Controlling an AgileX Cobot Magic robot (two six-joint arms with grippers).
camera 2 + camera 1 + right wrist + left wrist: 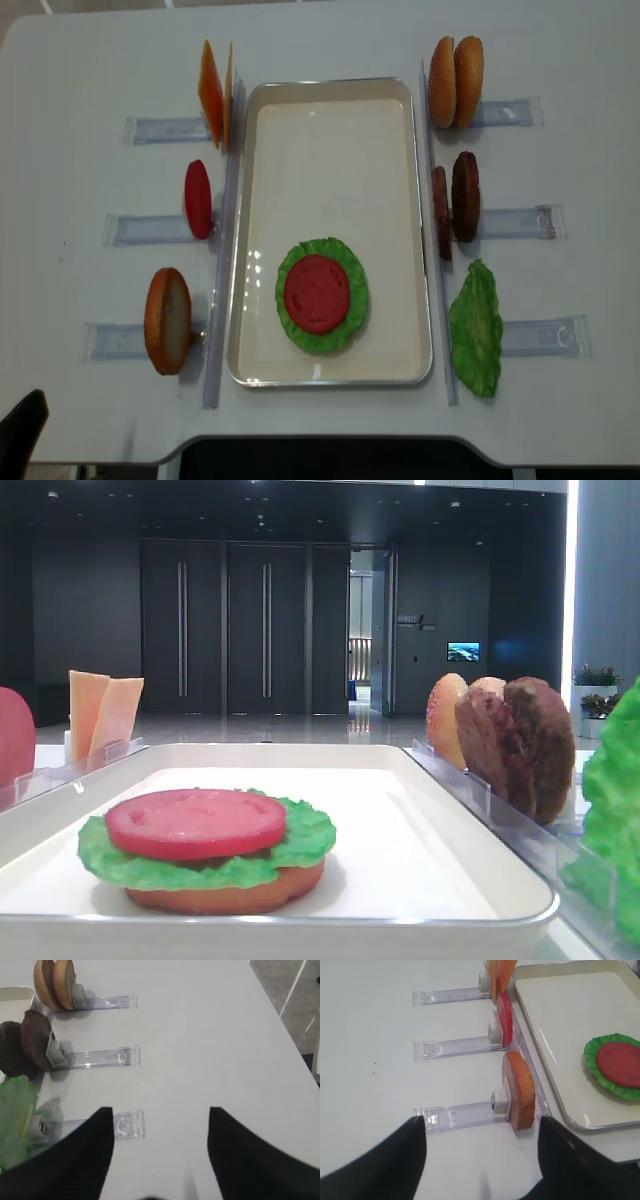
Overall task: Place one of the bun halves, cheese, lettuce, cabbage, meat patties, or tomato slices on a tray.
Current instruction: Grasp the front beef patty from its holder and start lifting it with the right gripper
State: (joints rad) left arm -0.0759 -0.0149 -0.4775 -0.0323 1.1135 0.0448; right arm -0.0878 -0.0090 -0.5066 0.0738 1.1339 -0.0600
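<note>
A white tray (330,95) already carries a stack: bun half, lettuce (322,295), tomato slice (317,293) on top. The right gripper (160,1125) hovers with jaws spread, holding nothing; two meat patties (25,1045) stand racked ahead and left of it. The left gripper (482,1132) is likewise open and empty, a bun half (520,1090) just ahead. A patty seems the likely next piece.

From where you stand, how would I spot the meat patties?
Find the white tray in the middle of the table. On its right stand three clear racks; the meat patties stand on edge in the middle one, dark brown discs between the tan speckled buns and the green lettuce.
</note>
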